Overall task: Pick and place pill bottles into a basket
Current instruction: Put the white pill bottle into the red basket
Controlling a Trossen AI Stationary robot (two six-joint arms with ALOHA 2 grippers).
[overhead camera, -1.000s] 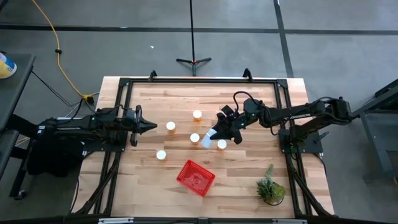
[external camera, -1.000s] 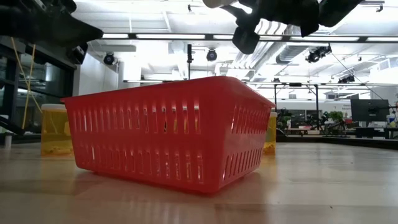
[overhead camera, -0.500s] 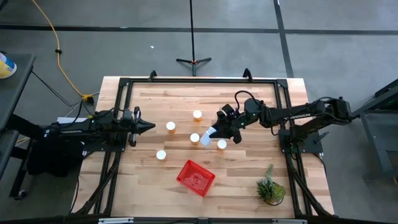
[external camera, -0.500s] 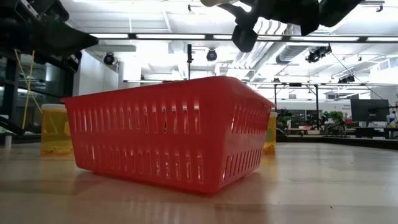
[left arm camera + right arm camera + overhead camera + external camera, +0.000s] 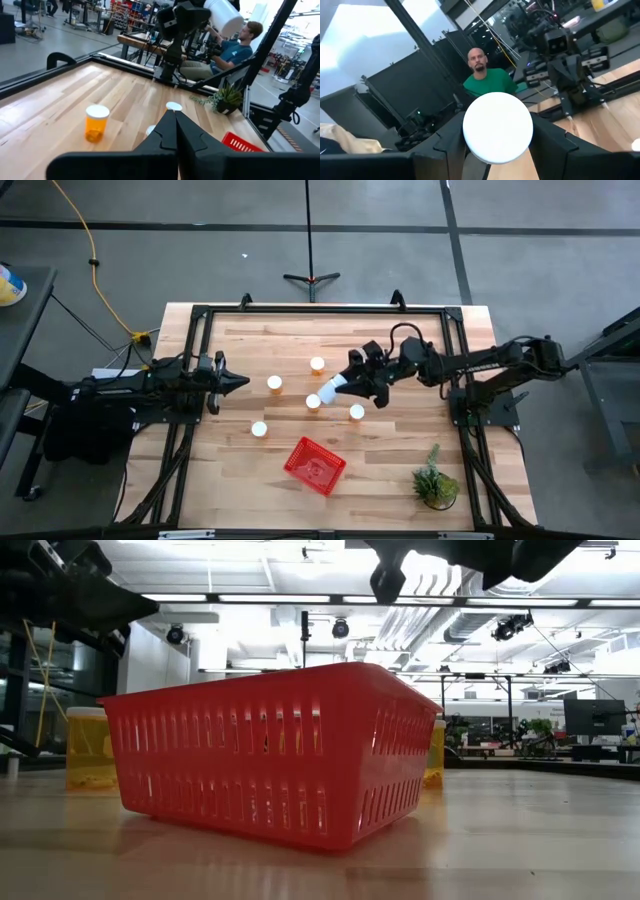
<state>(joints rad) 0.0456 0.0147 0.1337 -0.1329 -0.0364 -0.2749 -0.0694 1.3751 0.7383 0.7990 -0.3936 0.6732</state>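
In the high view, the right gripper (image 5: 343, 385) with the pill bottle (image 5: 333, 388) clamped between its fingers has shifted up the frame, away from the lower edge: the bottle that sat just left of the capped bottle (image 5: 357, 412) at centre right now lies higher, above and right of the middle bottle (image 5: 313, 401). In the low view that arm has risen at the top centre, so less of it hangs into the frame. The left gripper (image 5: 240, 382) has stayed in place at the left side.

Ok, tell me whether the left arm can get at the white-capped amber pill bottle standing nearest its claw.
Probably yes: the left claw, shut and empty, points at that small white-capped amber pill bottle, with only bare wooden table between them. It must open first.
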